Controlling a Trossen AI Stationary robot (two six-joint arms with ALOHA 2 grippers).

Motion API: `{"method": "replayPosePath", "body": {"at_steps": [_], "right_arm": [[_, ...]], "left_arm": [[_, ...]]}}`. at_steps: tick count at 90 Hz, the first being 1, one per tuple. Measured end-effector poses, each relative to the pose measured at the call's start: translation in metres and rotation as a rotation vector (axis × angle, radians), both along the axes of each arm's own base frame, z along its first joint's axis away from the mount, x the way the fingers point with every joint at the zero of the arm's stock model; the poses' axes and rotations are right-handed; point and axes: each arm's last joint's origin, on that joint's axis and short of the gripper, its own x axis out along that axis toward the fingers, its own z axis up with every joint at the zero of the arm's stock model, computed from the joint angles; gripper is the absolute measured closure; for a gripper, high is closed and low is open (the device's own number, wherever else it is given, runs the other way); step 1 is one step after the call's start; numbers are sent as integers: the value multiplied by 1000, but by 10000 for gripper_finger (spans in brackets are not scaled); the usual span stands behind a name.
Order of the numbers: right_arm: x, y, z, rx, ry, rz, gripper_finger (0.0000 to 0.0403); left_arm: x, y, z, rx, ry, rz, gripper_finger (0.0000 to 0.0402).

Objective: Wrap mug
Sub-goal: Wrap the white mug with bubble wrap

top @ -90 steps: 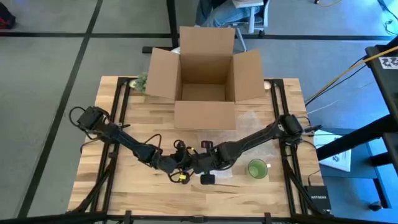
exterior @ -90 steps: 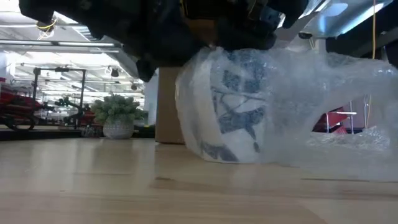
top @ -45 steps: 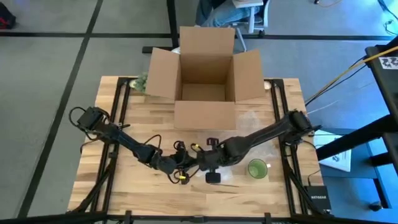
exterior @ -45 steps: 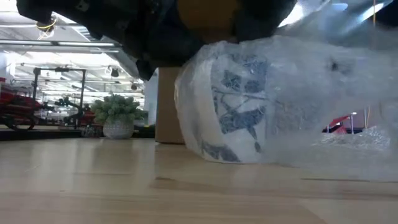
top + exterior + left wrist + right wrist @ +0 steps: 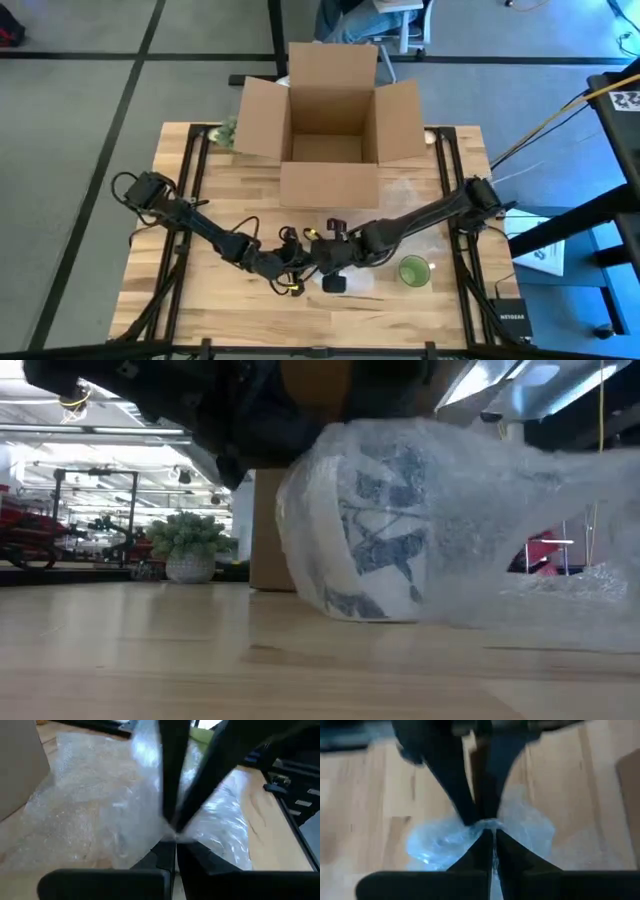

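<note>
From above, the left gripper (image 5: 290,268) and right gripper (image 5: 327,262) meet near the table's (image 5: 180,300) front edge, hiding what they hold. The low view reveals it: a mug (image 5: 360,525) standing under them inside bubble wrap (image 5: 500,540). Both wrist views show jaws pinched tight on the wrap.

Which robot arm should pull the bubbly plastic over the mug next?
Probably the right. Its gripper is shut on the bubble wrap above the mug. The left gripper is also pinching wrap and looks suited to holding it.
</note>
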Motion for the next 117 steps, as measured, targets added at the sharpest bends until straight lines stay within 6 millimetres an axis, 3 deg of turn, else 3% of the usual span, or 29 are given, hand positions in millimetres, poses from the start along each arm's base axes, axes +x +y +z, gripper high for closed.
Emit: {"method": "replayPosePath", "body": {"at_steps": [12,33,51,64,78,90,109,117], "right_arm": [[6,3,-37,-2,112,-1,402],[7,4,-43,18,141,11,402],[3,3,-23,23,131,16,402],[-5,1,14,25,122,36,402],[-16,-3,35,13,134,51,402],[-22,-8,60,-5,39,32,402],[-11,-10,58,-74,-96,-29,402],[-4,-10,39,-63,-90,-33,402]], "left_arm": [[2,-1,3,-13,-21,-9,402],[2,-3,3,6,-30,-14,402],[1,-2,3,10,-29,-13,402],[1,-3,3,10,-30,-14,402],[1,-3,3,8,-31,-13,402],[2,-3,4,8,-32,-14,402],[1,-3,4,8,-32,-13,402],[1,-3,4,7,-32,-16,402]]}}
